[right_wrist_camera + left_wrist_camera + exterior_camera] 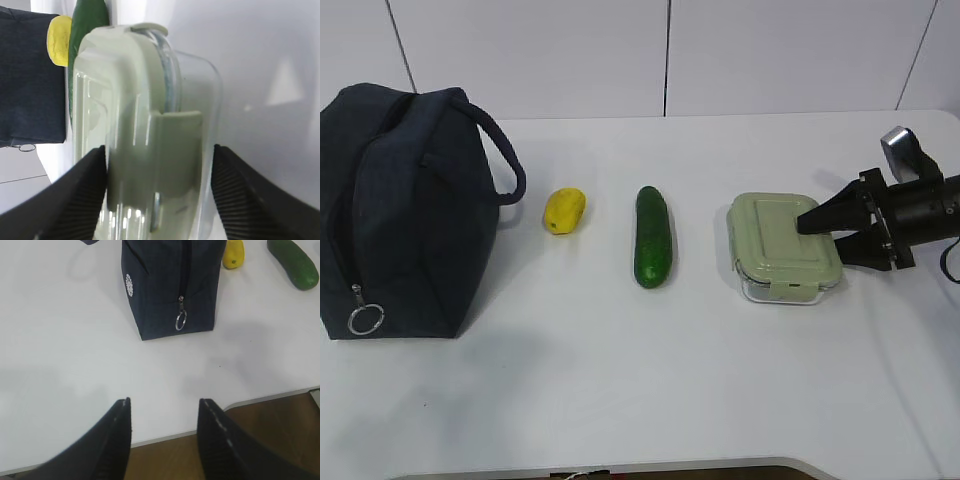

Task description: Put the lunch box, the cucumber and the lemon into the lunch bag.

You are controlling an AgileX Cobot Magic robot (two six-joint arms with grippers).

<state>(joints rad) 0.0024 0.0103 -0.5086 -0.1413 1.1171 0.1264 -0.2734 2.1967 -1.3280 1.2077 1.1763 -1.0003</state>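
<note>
The lunch box [775, 235], clear glass with a pale green lid, lies at the right of the white table. My right gripper [818, 233] is shut on its right end: in the right wrist view [159, 150] one pad presses the lid and the other meets the glass base of the lunch box [140, 125]. The cucumber [653, 236] lies mid-table, with the lemon [564, 209] to its left. The dark navy lunch bag [400, 210] stands far left, zipped. My left gripper [164, 402] hangs open and empty over the table's front edge, short of the lunch bag [170, 285].
A metal ring pull [366, 318] hangs at the bag's near end. The table's front edge [270, 399] runs just under my left fingers, with brown floor beyond. A white panelled wall [670, 50] closes the back.
</note>
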